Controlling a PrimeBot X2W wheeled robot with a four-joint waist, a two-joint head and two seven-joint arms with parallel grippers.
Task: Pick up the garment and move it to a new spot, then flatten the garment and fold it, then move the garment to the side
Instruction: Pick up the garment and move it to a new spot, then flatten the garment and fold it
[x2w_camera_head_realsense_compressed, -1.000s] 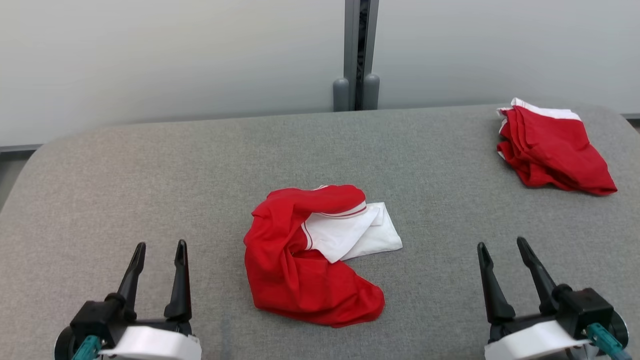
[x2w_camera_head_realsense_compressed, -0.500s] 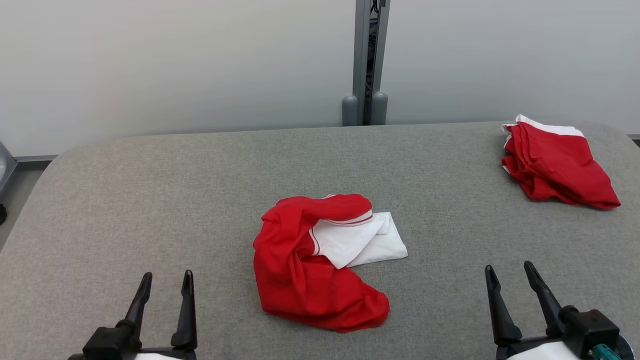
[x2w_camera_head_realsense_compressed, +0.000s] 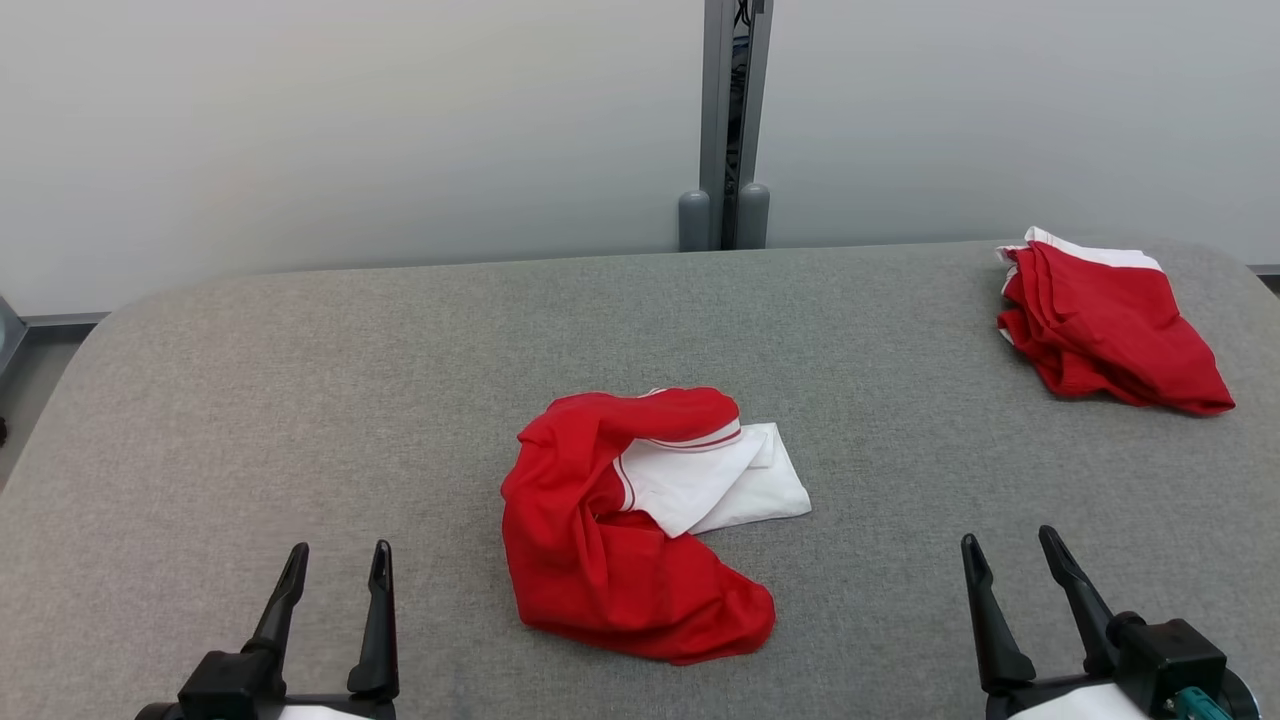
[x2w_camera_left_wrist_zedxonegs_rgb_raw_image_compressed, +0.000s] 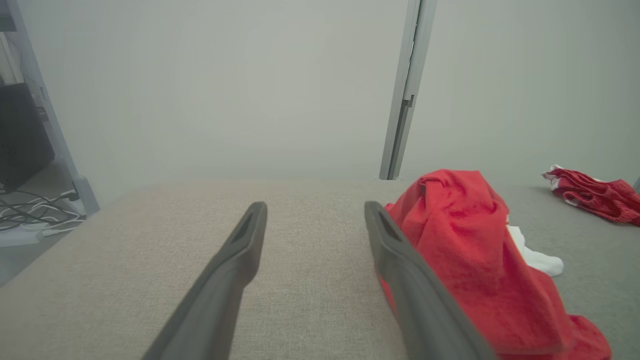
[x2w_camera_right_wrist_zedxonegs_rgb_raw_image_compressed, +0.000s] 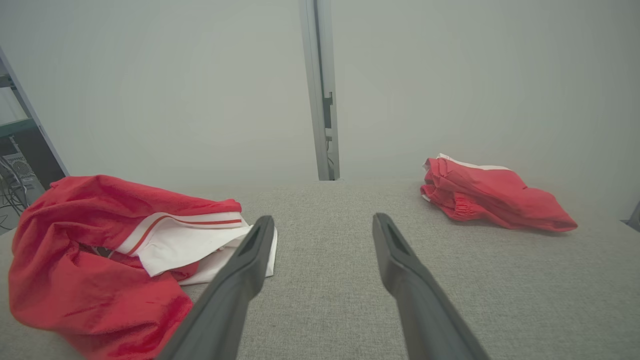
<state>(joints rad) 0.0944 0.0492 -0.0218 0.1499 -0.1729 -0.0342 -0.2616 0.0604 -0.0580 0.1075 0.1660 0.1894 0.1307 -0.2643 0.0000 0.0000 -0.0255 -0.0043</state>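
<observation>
— Which step is it on, do you think?

— I would say step 1, the pick-up, and it is not yet begun; the garment (x2w_camera_head_realsense_compressed: 620, 530) lies crumpled in the middle of the table (x2w_camera_head_realsense_compressed: 300, 400), mostly red, with a white part turned out on its right side; nothing touches it.

— And the 2 grippers?

— The left gripper (x2w_camera_head_realsense_compressed: 340, 547) is low at the near left and the right gripper (x2w_camera_head_realsense_compressed: 1007, 535) low at the near right; both have the jaws spread wide and both are empty; the garment sits between them, a little farther from the robot, apart from both.

— What is the red pile (x2w_camera_head_realsense_compressed: 1110, 320) at the far right corner?

— Another red and white cloth, roughly folded, well apart from the first one; I think it is not the business of this step.

— So what does the next move need?

— In my judgement a gripper must reach forward and inward, come down over a raised fold of the red cloth, and close on it; the cloth is soft, so the jaws may catch only 1 layer and the rest will hang and drag; the new spot must have bare table around it for the flattening.
</observation>
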